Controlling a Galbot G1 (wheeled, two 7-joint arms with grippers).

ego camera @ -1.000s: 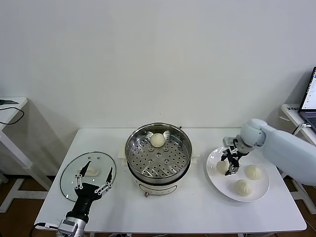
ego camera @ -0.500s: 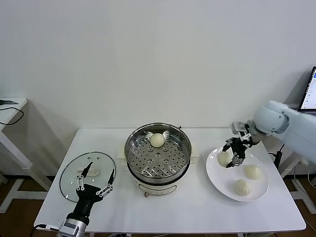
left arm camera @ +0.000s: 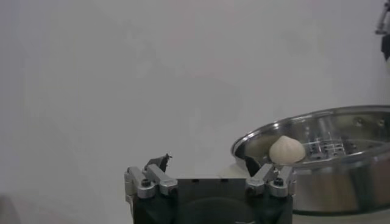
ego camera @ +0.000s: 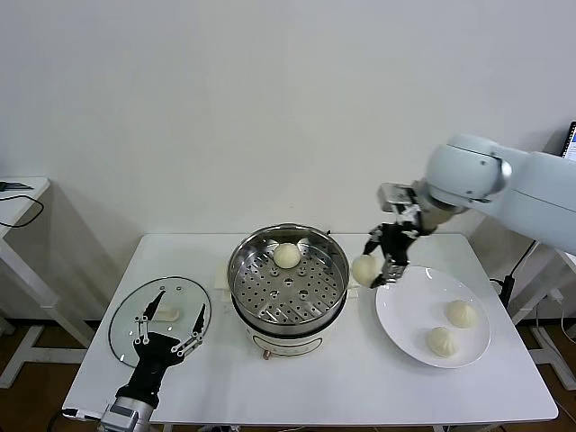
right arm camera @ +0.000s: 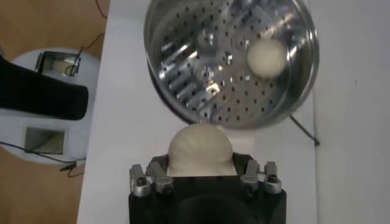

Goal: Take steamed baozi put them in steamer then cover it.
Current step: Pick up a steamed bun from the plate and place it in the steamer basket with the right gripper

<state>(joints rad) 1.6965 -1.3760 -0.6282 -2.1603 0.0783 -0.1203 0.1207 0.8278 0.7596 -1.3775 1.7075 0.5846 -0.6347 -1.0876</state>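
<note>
— Which step are you on?
— Second bun; my right gripper (ego camera: 378, 263) pinches a baozi (ego camera: 364, 269) in the air between the plate (ego camera: 399, 315) and the steamer (ego camera: 288, 274)'s right rim; one bun (ego camera: 287, 256) sits at the tray's far side.
— And next?
— Carry it left over the tray, lower, release; my left gripper (ego camera: 169, 325) waits spread over the glass lid (ego camera: 126, 317).

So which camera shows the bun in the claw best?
The right wrist view: the held bun fills the middle, clamped in the right claw. The head view shows that bun small, lifted beside the steamer. The left wrist view misses it.
</note>
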